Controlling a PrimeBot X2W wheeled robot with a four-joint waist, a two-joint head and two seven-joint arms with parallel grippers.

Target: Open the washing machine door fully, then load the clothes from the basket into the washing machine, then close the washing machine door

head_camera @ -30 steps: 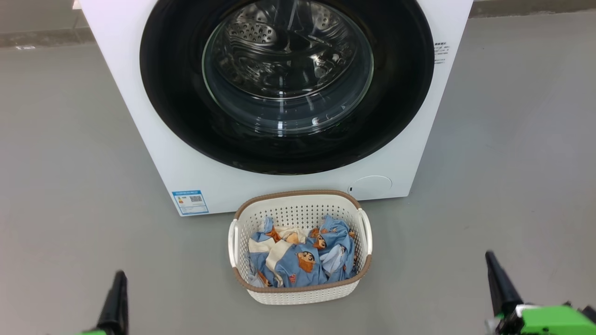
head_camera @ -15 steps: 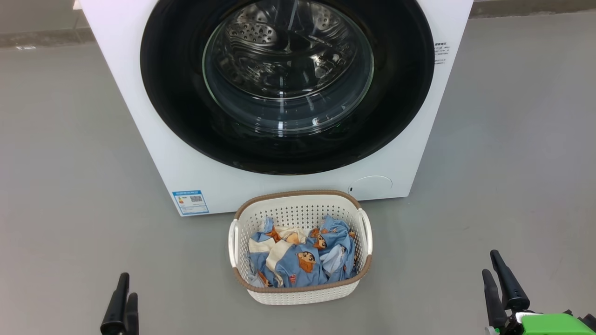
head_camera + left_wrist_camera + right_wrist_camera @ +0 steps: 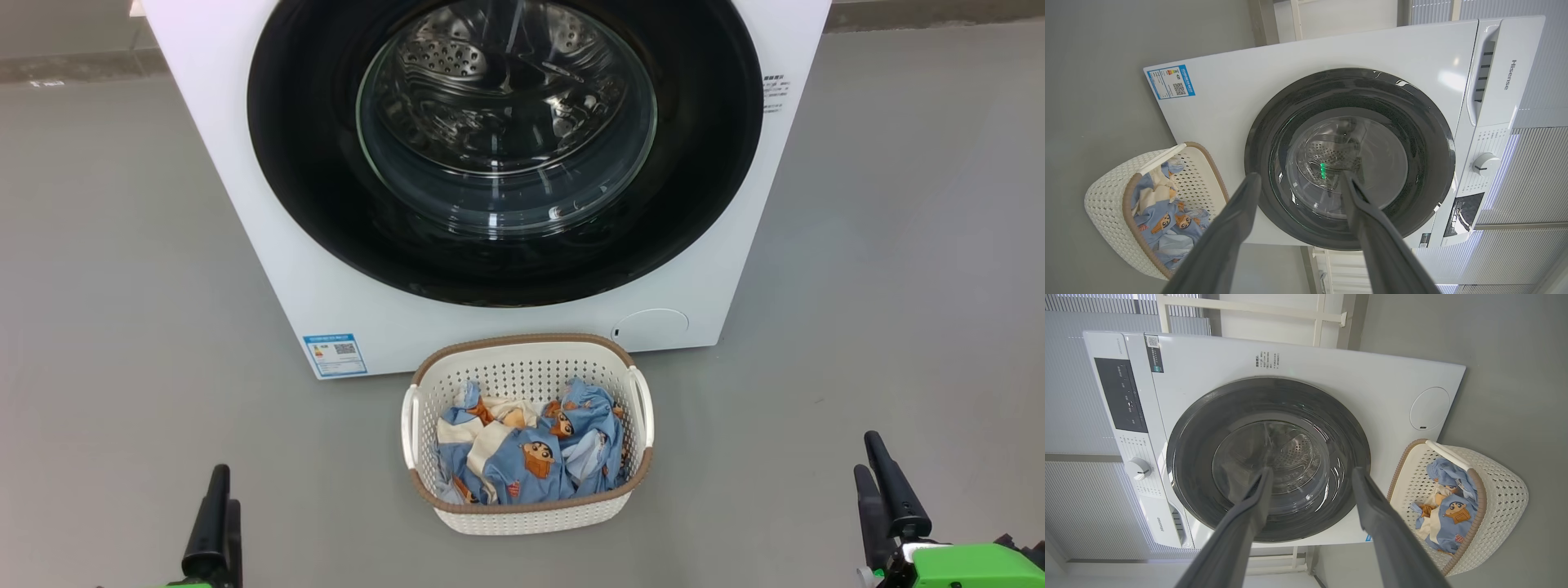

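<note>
The white washing machine (image 3: 245, 245) stands ahead, its round black-rimmed door (image 3: 310, 204) shut flat against the front, with the steel drum visible through the glass. The cream basket (image 3: 526, 518) sits on the floor right in front of it, holding blue and cream printed clothes (image 3: 531, 461). My left gripper (image 3: 224, 488) is low at the left and my right gripper (image 3: 870, 456) low at the right, both well short of the basket. In the wrist views the left gripper (image 3: 1300, 174) and right gripper (image 3: 1312, 469) stand open and empty, pointing at the door (image 3: 1274, 134).
Bare grey floor (image 3: 122, 286) lies on both sides of the machine and basket. A blue energy label (image 3: 335, 354) and a round filter cover (image 3: 651, 325) mark the machine's lower front. The control knob (image 3: 1486, 164) sits near its top. Slatted wall panels stand behind.
Both grippers have gone fully open. Each has shifted slightly at the bottom of the head view. Door, basket and clothes have not moved.
</note>
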